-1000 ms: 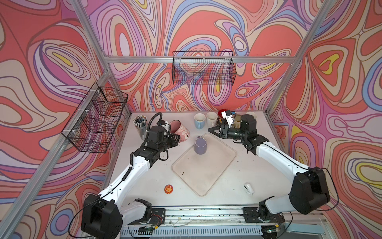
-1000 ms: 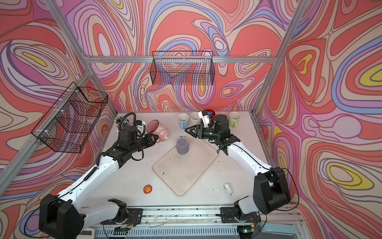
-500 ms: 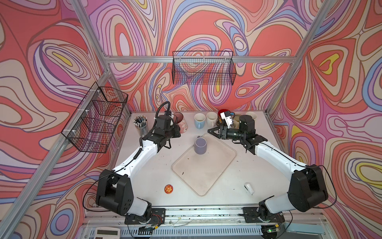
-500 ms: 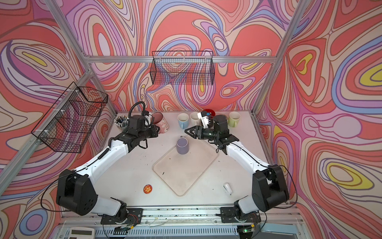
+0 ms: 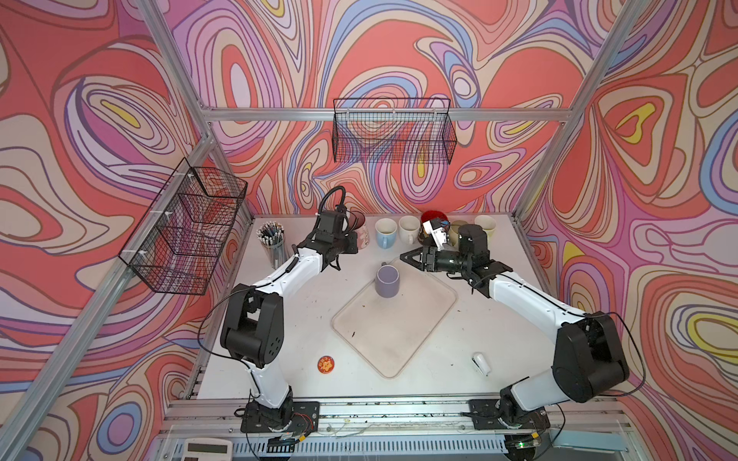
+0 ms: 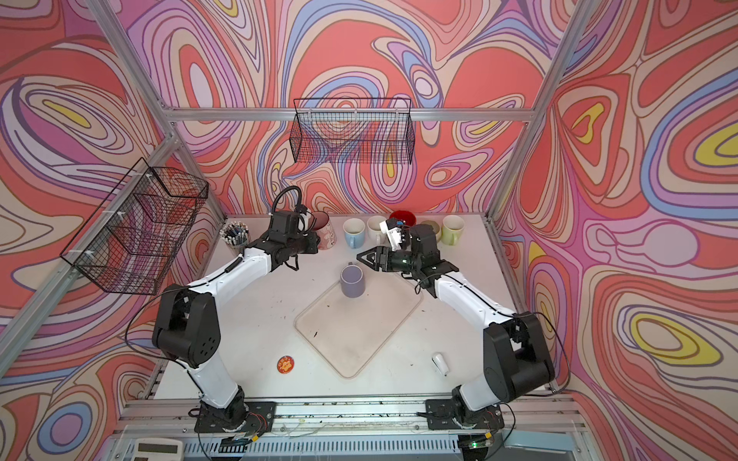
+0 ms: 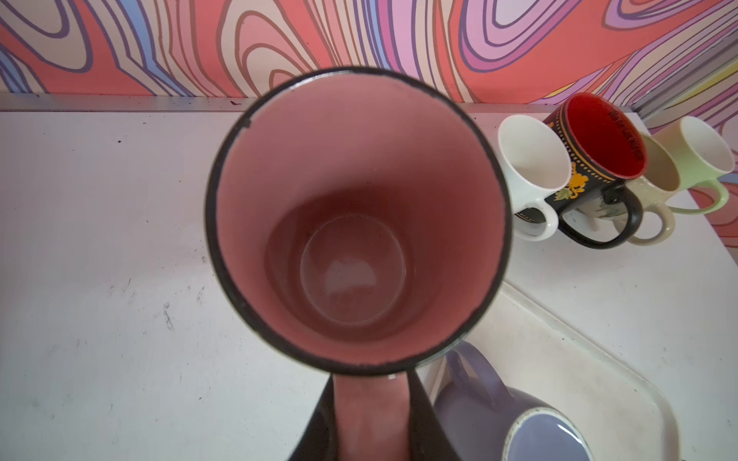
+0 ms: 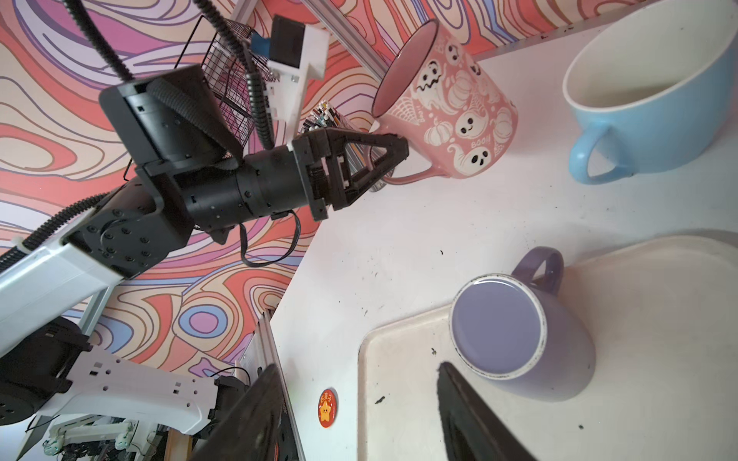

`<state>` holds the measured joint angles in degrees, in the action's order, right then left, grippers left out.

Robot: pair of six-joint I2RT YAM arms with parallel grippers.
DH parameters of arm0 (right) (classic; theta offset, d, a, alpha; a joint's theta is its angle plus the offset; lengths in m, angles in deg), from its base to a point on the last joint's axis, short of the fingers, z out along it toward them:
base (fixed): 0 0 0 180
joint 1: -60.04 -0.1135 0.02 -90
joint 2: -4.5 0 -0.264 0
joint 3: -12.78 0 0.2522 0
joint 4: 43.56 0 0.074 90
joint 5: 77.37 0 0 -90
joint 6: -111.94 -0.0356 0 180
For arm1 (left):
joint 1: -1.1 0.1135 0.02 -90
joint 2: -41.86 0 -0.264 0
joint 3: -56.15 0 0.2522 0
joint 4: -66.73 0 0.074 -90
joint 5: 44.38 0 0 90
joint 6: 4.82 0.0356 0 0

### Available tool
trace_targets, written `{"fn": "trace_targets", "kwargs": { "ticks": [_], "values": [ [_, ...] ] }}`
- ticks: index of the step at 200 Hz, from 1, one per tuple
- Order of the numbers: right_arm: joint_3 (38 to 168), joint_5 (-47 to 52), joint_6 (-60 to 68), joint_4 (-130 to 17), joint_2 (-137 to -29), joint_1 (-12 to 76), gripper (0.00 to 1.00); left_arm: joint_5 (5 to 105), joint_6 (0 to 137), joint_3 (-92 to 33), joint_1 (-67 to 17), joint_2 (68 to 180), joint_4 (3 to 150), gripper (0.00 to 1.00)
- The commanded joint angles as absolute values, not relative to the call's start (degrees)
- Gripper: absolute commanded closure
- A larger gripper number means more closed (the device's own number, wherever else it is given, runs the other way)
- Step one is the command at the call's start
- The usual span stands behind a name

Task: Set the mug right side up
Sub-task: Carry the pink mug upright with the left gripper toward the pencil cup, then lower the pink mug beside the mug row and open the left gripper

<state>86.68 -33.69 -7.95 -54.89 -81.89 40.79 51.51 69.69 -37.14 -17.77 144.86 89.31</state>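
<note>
Left tool (image 8: pixel 393 151) clenched on pink mug (image 8: pixel 451 107) handle, mug tilted beyond tips (desk (image 8: pixel 399 239) contact unclear). Right tool (image 5: pixel 407 257) released, purple mug (image 5: pixel 386 281) just ahead, base up on tray (image 5: pixel 399 339). Risk: handle pivots in grip, pink mug clips blue mug (image 8: pixel 647 92).

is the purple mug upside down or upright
Upside down: the purple mug shows its closed, white-ringed base on top, mouth down on the tray.
</note>
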Motion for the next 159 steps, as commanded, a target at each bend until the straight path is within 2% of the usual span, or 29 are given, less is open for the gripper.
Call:
{"fn": "trace_targets", "kwargs": {
  "ticks": [1,92,159],
  "values": [
    [86.1,-33.1,-5.7,-56.4,-82.2,40.8,0.36,50.9,72.1,-41.8,-17.3,146.0,81.2,1.00],
    [86.6,-32.5,-3.9,-58.7,-82.3,40.8,0.36,49.7,74.2,-49.6,-17.2,156.3,81.5,1.00],
    [86.5,-32.7,-2.8,-59.6,-82.6,40.8,0.36,49.4,74.5,-51.3,-17.4,159.5,81.7,1.00]
  ]
}}
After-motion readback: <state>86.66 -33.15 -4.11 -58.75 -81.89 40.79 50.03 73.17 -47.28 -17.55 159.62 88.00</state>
